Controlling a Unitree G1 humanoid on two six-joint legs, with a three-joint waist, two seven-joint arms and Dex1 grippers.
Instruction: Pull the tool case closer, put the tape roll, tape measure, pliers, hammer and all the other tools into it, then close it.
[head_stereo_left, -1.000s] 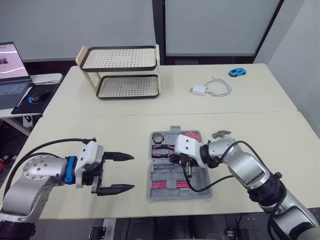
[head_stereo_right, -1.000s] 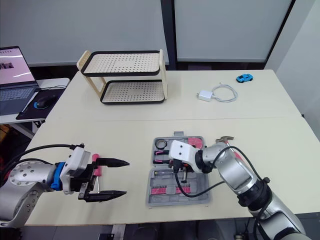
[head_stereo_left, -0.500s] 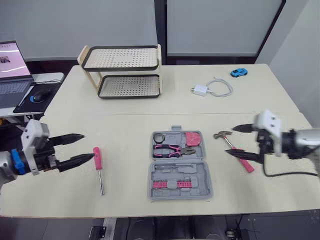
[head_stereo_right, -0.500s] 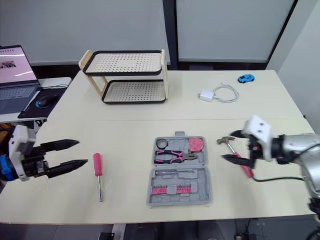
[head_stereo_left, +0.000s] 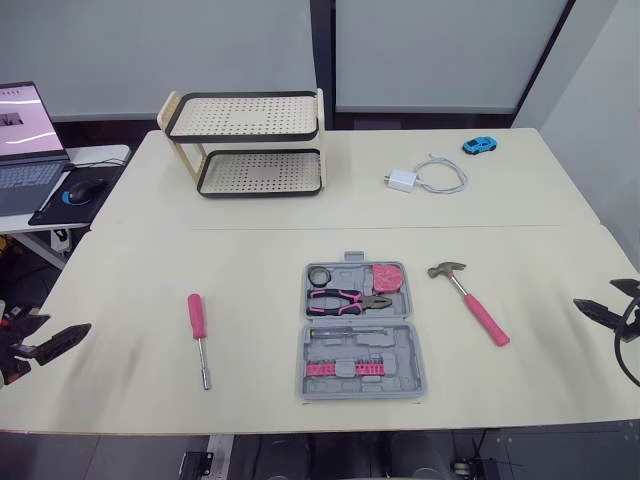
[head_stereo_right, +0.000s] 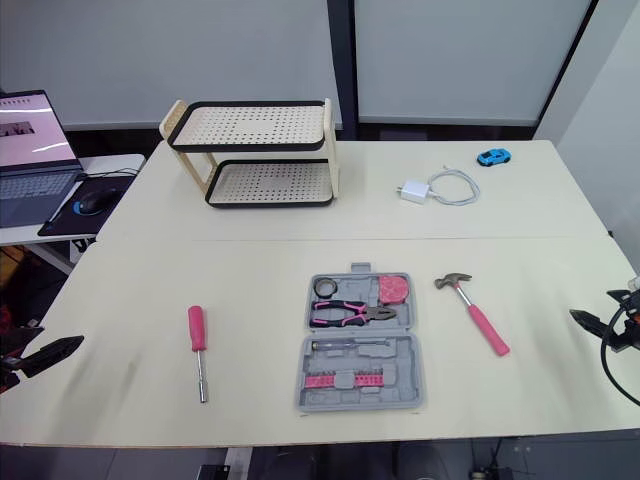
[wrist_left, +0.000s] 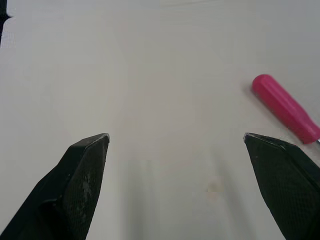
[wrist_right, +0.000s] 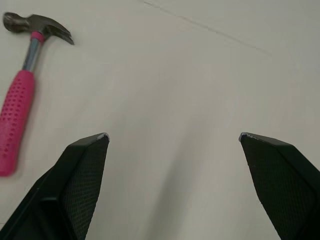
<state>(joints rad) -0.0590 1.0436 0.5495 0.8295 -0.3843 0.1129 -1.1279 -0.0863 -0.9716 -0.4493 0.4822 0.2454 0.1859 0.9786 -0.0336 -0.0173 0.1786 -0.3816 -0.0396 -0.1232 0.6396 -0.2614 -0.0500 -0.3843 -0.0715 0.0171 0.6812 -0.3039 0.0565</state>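
The grey tool case (head_stereo_left: 404, 352) lies open near the table's front middle. In its far half are the tape roll (head_stereo_left: 319, 275), the pink tape measure (head_stereo_left: 388, 276) and the pink-handled pliers (head_stereo_left: 348, 297). A row of pink bits (head_stereo_left: 340, 369) fills the near half. The hammer (head_stereo_left: 470, 302) lies on the table right of the case. A pink-handled screwdriver (head_stereo_left: 197, 325) lies to its left. My left gripper (head_stereo_left: 62, 324) is open at the table's left edge, apart from the screwdriver (wrist_left: 285, 108). My right gripper (head_stereo_left: 600, 297) is open at the right edge, apart from the hammer (wrist_right: 22, 105).
A two-tier perforated rack (head_stereo_left: 245, 140) stands at the back left. A white charger with its cable (head_stereo_left: 420, 178) and a blue toy car (head_stereo_left: 479, 145) lie at the back right. A laptop (head_stereo_left: 25, 140) and mouse (head_stereo_left: 82, 188) sit on a side desk to the left.
Both arms have drawn back outward to the table's side edges. The right gripper has come off the case and opened; the pliers lie in the case. The left stayed open.
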